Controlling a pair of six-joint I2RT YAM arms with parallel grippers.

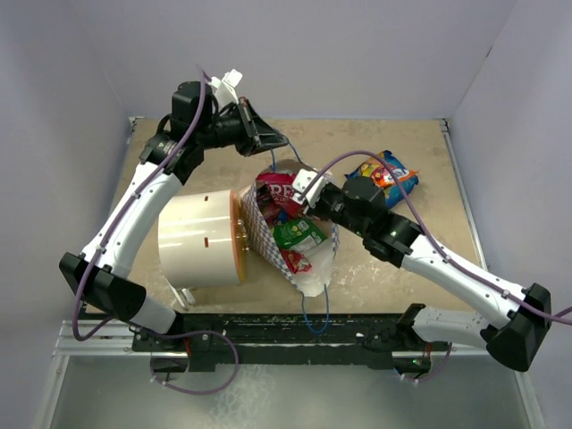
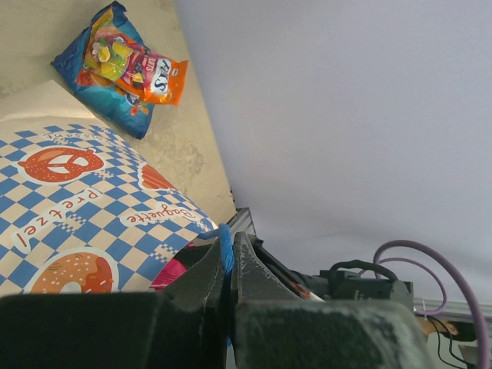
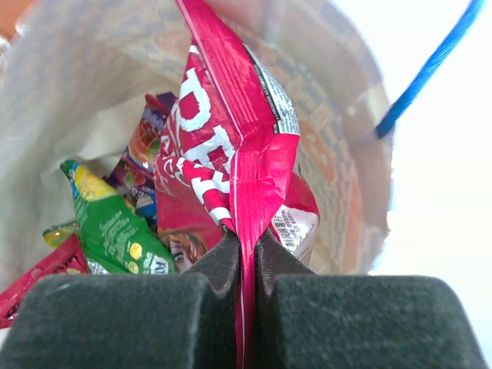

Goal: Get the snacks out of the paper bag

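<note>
A robotics lab cell: plain pale walls (image 1: 313, 54) box in a tan surface (image 1: 420, 143), and along its near edge a metal rail (image 1: 89, 338) carries the cabled left arm (image 1: 134, 214) and right arm (image 1: 447, 264).
</note>
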